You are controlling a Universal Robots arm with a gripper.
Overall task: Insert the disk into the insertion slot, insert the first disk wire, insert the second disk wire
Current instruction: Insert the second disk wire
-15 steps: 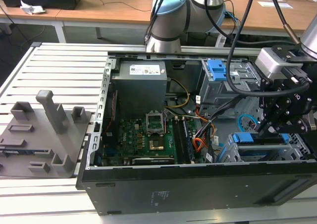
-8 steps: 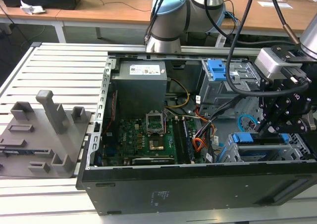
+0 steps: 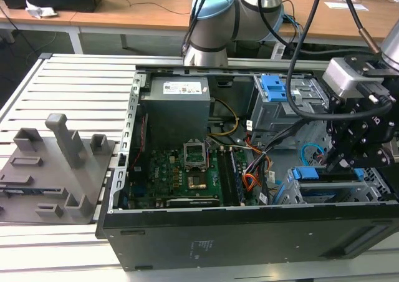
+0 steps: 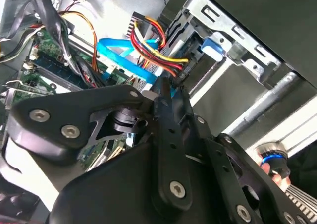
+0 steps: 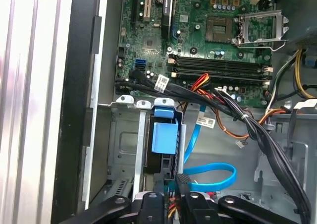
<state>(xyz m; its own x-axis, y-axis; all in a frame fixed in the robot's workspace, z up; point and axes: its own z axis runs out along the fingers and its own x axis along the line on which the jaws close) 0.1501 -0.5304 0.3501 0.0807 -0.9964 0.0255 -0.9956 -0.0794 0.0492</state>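
Looping flat light-blue cable (image 5: 210, 177)

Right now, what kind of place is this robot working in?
Probably a robotics lab or test bench. An opened desktop computer case lies on a slotted aluminium table, grey fixture blocks sit beside it, and wooden office desks stand behind.

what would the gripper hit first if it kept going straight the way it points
Probably the rear end of the disk in its slot, where the red-orange wires and light-blue cable sit. The gripper points right at that spot, though depth is unclear.
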